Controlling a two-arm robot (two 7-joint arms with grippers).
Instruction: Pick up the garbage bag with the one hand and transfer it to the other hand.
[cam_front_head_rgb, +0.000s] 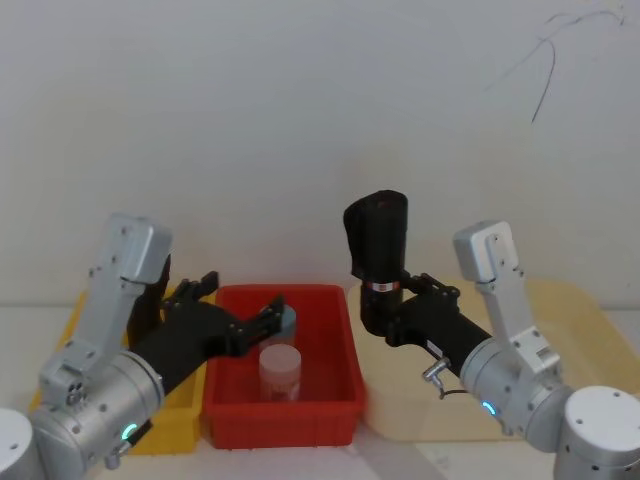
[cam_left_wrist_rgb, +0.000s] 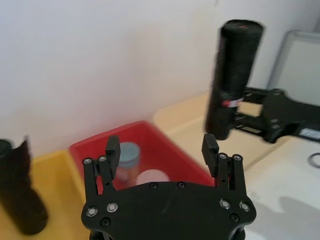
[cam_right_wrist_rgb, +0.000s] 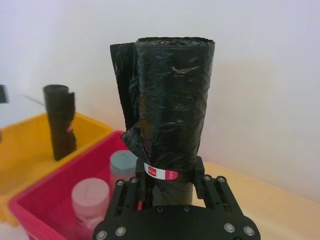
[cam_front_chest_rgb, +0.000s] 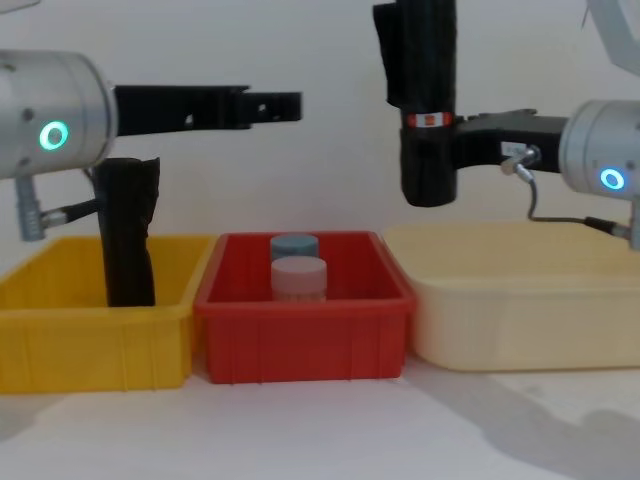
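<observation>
Your left end effector (cam_left_wrist_rgb: 161, 145) hangs released, fingers spread, over the red bin (cam_front_chest_rgb: 300, 345) holding 2 jars (cam_front_chest_rgb: 298, 278). Farther off, your right end effector (cam_right_wrist_rgb: 170, 172) is grasping the garbage bag (cam_right_wrist_rgb: 172, 100), upright in the air just right of that bin.

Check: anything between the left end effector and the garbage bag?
No. Chest view shows bare air from the open left end effector to the garbage bag in the right end effector; the red bin sits below that gap.
</observation>
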